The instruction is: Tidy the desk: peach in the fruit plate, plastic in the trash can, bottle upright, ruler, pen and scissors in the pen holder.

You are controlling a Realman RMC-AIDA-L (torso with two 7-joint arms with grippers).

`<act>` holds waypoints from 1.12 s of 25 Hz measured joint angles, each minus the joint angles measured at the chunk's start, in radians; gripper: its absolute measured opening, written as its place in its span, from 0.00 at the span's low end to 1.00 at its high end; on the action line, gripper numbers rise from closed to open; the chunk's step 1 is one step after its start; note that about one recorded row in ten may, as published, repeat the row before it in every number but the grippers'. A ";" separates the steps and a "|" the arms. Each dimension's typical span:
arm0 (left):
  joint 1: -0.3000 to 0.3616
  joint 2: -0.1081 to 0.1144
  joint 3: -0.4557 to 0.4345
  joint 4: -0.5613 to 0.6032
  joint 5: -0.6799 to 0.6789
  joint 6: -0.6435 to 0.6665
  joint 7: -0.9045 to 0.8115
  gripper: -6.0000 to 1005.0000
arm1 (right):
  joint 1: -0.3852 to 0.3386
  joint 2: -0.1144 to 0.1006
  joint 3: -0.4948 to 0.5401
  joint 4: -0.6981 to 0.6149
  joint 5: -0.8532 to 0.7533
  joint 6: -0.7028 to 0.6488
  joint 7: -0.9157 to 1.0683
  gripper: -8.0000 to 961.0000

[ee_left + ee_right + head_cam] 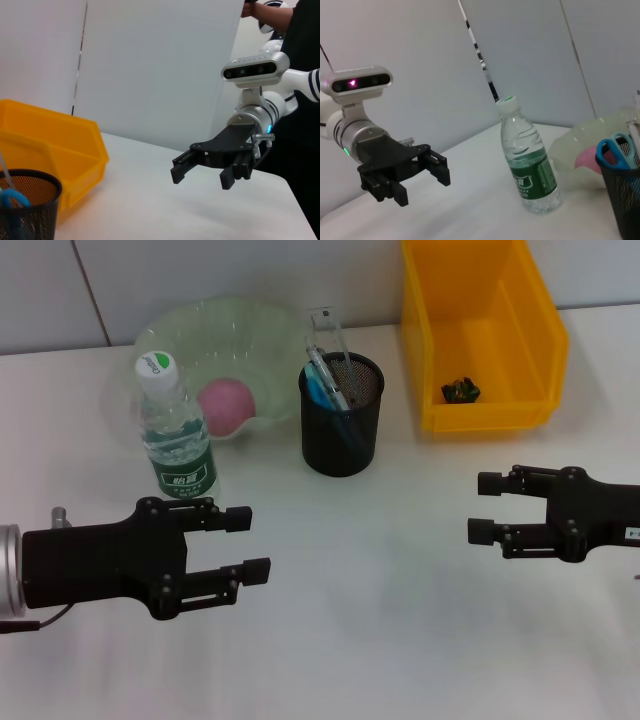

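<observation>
A pink peach [227, 404] lies in the translucent green fruit plate [262, 330] at the back. In front of it the water bottle [174, 430] stands upright. The black mesh pen holder [342, 420] holds blue-handled scissors [616, 150], a clear ruler [330, 335] and a pen [324, 375]. A dark crumpled piece of plastic [460, 390] lies in the yellow bin [535, 315] that serves as trash can. My left gripper [255, 543] hovers open near the front left, below the bottle. My right gripper [484, 507] hovers open at the right, in front of the bin.
The white table [380, 600] ends at a white wall behind the plate and bin. In the left wrist view a person's dark clothing [300, 75] shows beyond my right arm.
</observation>
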 joint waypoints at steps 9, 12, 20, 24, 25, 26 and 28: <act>0.004 0.002 -0.004 0.000 0.002 0.006 -0.001 0.62 | 0.020 0.002 -0.006 0.002 -0.022 -0.010 0.001 0.85; 0.006 0.006 -0.002 0.000 0.002 0.006 -0.001 0.62 | 0.032 0.002 -0.006 0.008 -0.052 -0.005 0.004 0.85; -0.027 0.000 -0.010 -0.013 0.094 -0.008 -0.007 0.62 | 0.036 0.015 -0.002 0.019 -0.089 -0.007 0.005 0.85; -0.035 0.002 -0.019 -0.015 0.118 -0.012 -0.014 0.62 | 0.036 0.018 0.005 0.023 -0.106 -0.002 0.013 0.85; -0.035 0.003 -0.024 -0.016 0.123 -0.013 -0.014 0.62 | 0.034 0.018 0.006 0.019 -0.106 -0.001 0.025 0.85; -0.036 0.003 -0.033 -0.016 0.131 -0.013 -0.014 0.62 | 0.034 0.018 0.006 0.019 -0.106 -0.001 0.025 0.85; -0.036 0.005 -0.062 -0.016 0.143 -0.013 -0.013 0.62 | 0.032 0.015 0.009 0.015 -0.105 -0.001 0.034 0.85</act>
